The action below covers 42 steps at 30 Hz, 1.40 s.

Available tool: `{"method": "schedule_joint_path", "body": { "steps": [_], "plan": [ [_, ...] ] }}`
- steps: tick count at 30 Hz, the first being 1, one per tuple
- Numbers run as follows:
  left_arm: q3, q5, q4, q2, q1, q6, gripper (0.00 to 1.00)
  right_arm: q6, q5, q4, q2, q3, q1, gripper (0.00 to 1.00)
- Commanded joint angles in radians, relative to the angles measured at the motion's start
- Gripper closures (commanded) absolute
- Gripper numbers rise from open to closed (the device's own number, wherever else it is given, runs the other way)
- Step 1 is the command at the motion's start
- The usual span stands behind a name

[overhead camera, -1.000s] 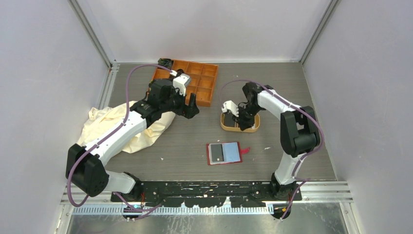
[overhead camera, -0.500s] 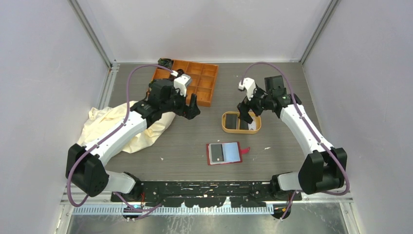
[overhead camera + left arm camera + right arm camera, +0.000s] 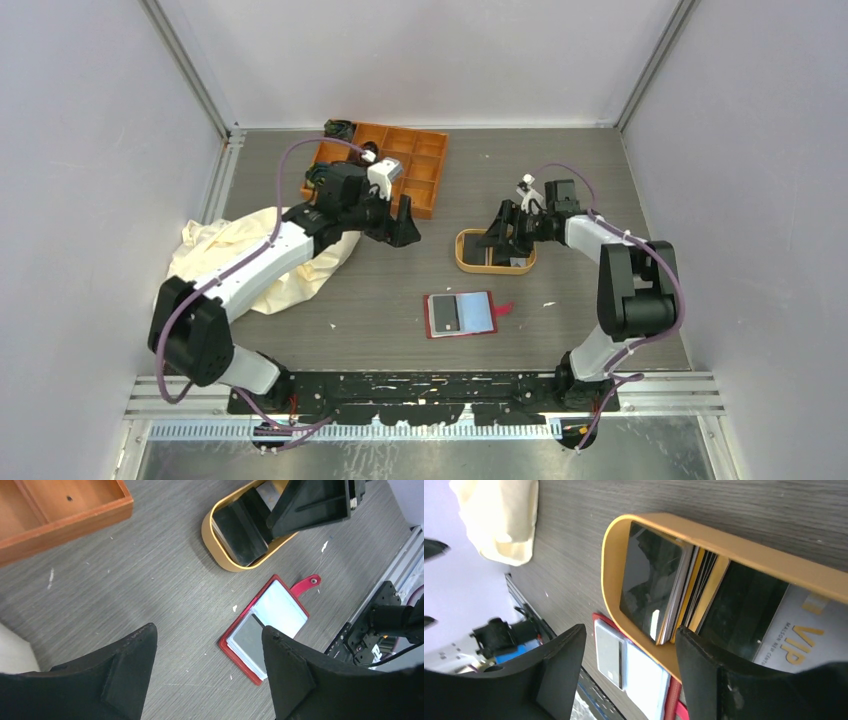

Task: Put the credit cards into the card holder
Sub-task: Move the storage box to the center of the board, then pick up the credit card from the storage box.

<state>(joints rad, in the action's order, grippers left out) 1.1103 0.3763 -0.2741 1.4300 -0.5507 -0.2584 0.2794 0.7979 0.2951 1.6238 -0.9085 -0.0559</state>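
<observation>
**Left pincer** (image 3: pixel 405 224): jaws wide apart, nothing between them. It hangs above the bare desk (image 3: pixel 380 290), touching nothing.

**Right pincer** (image 3: pixel 503 230): jaws also apart and empty, tilted down over the tan oval tray (image 3: pixel 462 262). I cannot tell whether a fingertip touches the rim.

**Credit cards** (image 3: pixel 651 587): most of those in view sit in the tray, directly below the right pincer.
- In the right wrist view a stack leans at one end of the tray. A glossy black face is outermost, with thin light and dark edges packed behind it.
- Next to the stack lie a black card and a white one with gold "VIP" lettering, both partly hidden by a pincer finger.

**Card holder** (image 3: pixel 460 314): lies open and flat on the desk, with a red border.
- One half is grey and the other light blue.
- The snap tab sticks out on the right pincer's side.
- It lies below and on the near side of the right pincer, clear of the tray.
- In the left wrist view it shows between the left fingers, farther down on the desk.
- Neither pincer touches it.

**Other items:**
- The orange compartment box (image 3: pixel 420 170) stands just behind the left pincer.
- A cream cloth (image 3: pixel 210 260) lies to the left pincer's left, under that arm.
</observation>
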Motion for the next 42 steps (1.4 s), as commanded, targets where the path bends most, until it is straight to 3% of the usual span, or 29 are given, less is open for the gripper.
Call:
{"method": "schedule_joint_path", "body": {
  "steps": [1, 12, 21, 39, 42],
  "plan": [
    [0.04, 0.041, 0.02, 0.072, -0.02, -0.047, 0.27, 0.15, -0.026, -0.115, 0.037, -0.028, 0.0, 0.32],
    [0.09, -0.082, -0.043, 0.266, -0.152, -0.105, 0.39, 0.123, -0.085, -0.066, 0.124, -0.072, -0.001, 0.39],
    [0.14, -0.08, -0.02, 0.355, -0.159, -0.167, 0.41, 0.12, -0.016, -0.071, 0.19, -0.111, -0.002, 0.4],
    [0.395, -0.164, -0.044, 0.571, -0.189, -0.215, 0.45, 0.165, 0.057, -0.126, 0.201, -0.107, -0.001, 0.42],
    [0.44, -0.171, -0.067, 0.609, -0.194, -0.203, 0.5, 0.174, 0.072, -0.129, 0.212, -0.108, -0.001, 0.43]
  ]
}}
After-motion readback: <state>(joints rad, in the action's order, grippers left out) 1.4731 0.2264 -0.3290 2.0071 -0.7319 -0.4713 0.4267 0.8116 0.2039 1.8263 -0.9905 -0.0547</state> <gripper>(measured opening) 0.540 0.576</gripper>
